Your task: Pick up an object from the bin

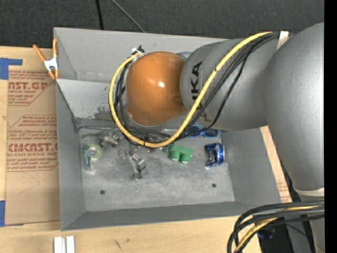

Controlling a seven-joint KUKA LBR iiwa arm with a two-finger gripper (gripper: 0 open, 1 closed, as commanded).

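A grey metal bin [174, 191] stands on a light wooden table, and its floor is scratched and mostly bare. The arm [247, 88] comes in from the right and covers the upper middle of the bin. On its wrist sits a round orange cover [152, 88], with a yellow cable [158, 144] looped around it.

Below the cover, the gripper [137, 166] reaches down to the floor, a little left of the middle. Whether the gripper is apart or together cannot be told, and no thing is seen in it.

Three things lie in a row across the floor. A small clear roll [92, 153] with a greenish tint lies near the left wall, close beside the gripper. A green block [180, 153] lies near the gripper on its right side, not touching it. A blue can [214, 154] lies just beyond the block, toward the right wall. Another blue piece [202, 132] shows partly under the arm, above the block.
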